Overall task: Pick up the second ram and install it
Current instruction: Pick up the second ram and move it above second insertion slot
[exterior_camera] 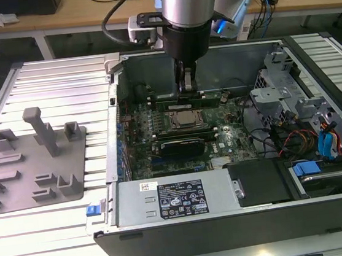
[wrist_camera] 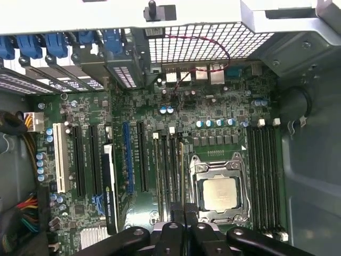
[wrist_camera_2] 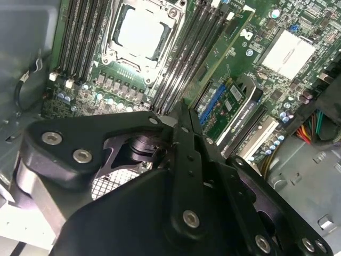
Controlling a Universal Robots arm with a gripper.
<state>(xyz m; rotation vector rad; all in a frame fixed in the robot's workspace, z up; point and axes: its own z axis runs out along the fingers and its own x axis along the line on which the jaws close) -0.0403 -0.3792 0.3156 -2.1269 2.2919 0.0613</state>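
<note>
Green and thin, the second ram [exterior_camera: 207,96] stands on edge over a slot beside the processor socket [exterior_camera: 185,119], the jaws of the gripper [exterior_camera: 186,88] pinching its middle; seating it well seems to need it upright, square to the slot, pressed evenly

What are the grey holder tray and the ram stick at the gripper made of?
Grey holder tray: probably matte plastic, maybe printed; even dull grey, blocky pegs, no glint. Second ram: green circuit-board laminate, likely fibreglass, slightly glossy; flat thin strip, same green as the motherboard.
</note>
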